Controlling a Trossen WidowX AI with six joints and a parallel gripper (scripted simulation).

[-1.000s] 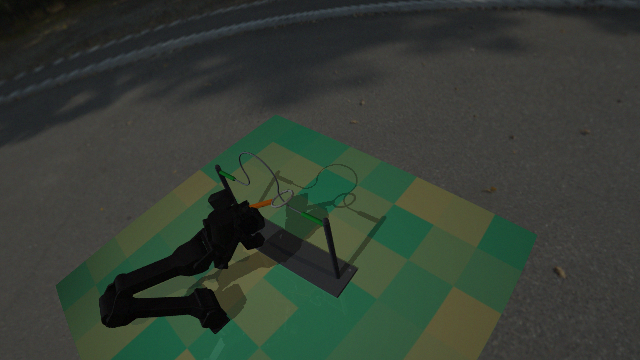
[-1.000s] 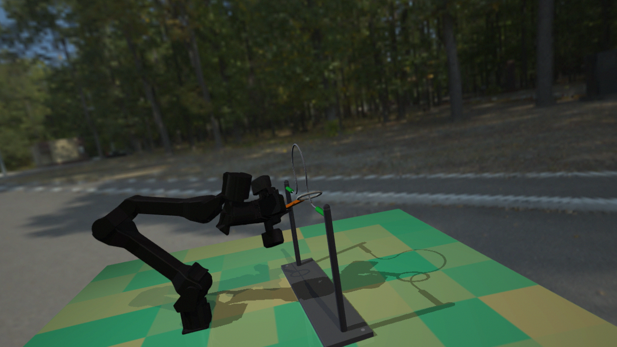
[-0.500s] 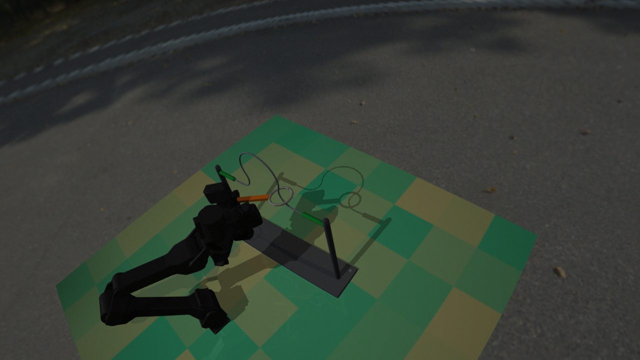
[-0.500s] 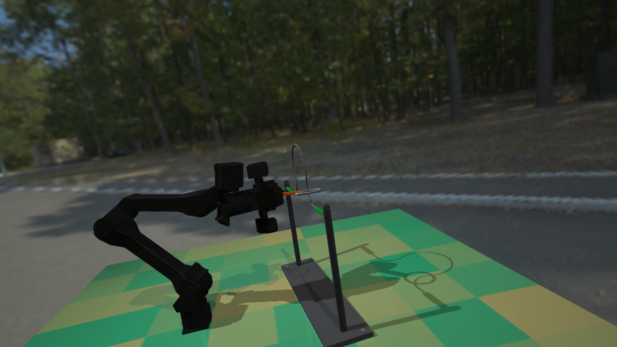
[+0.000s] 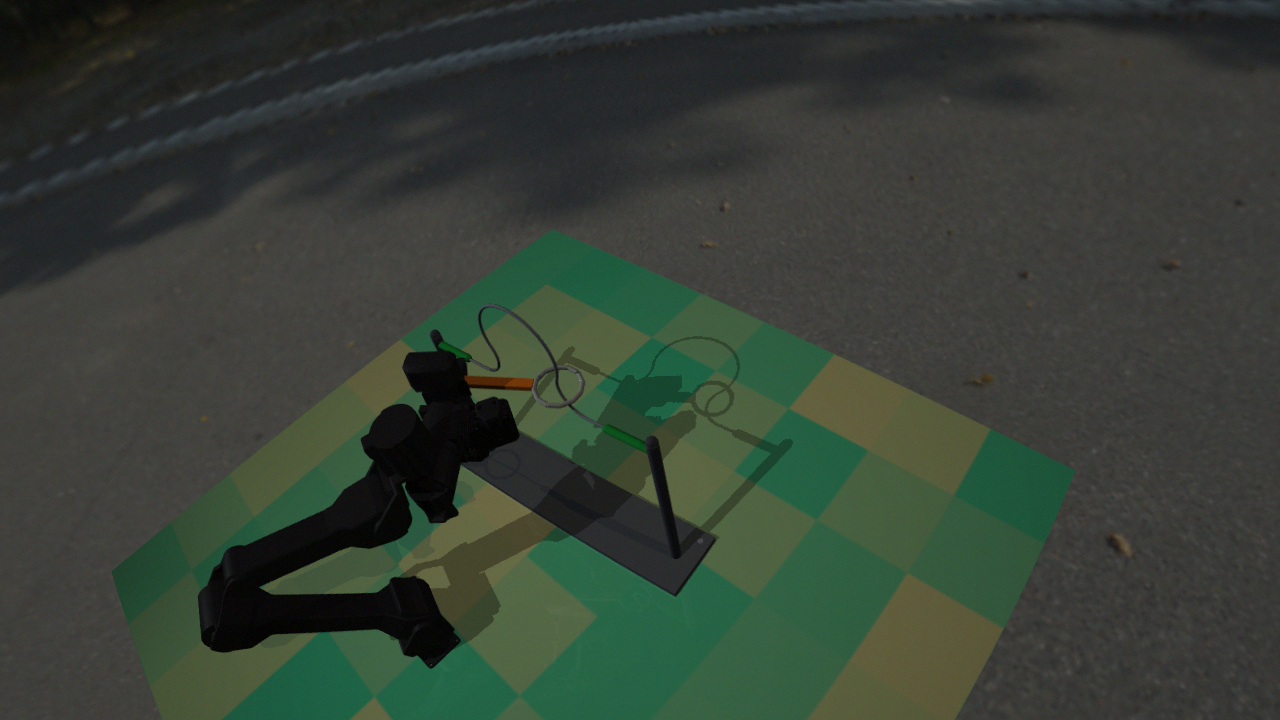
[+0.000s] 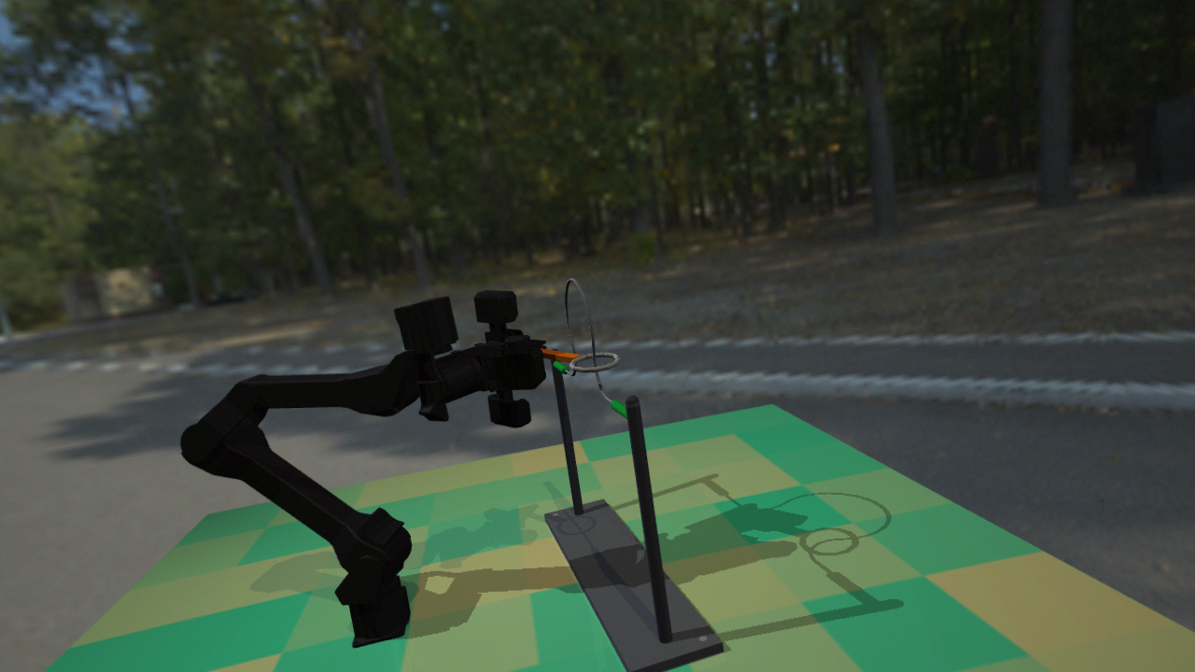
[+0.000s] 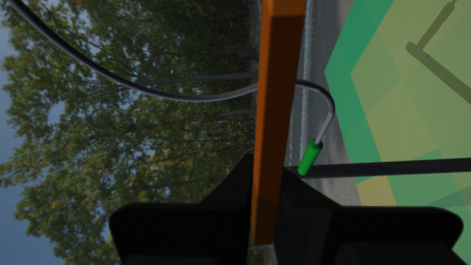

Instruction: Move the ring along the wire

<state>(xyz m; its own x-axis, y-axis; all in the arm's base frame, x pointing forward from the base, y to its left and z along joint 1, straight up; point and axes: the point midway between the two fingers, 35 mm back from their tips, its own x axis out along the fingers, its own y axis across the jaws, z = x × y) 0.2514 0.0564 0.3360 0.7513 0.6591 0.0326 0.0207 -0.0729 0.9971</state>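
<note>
My gripper (image 5: 465,381) (image 6: 542,352) (image 7: 256,160) is shut on the orange handle (image 5: 501,383) (image 6: 561,357) (image 7: 280,73), which points away from it roughly level. The metal ring (image 5: 535,390) (image 6: 618,360) lies nearly flat around the grey wire (image 5: 537,330) (image 6: 592,326) (image 7: 206,99), on the steep stretch between the tall loop and the near green part (image 5: 626,437) (image 6: 619,408). The wire passes through the ring; I cannot tell the exact gap. In the wrist view the handle crosses in front of the wire. The far green part (image 5: 453,351) (image 6: 560,367) (image 7: 310,157) is bare.
The near post (image 5: 664,501) (image 6: 650,518) and the far post (image 5: 435,336) (image 6: 568,442) (image 7: 368,168) stand on a dark base (image 5: 617,534) (image 6: 622,606). In the top view, the gripper body hides most of the far post. The wire's tall loop rises above the ring.
</note>
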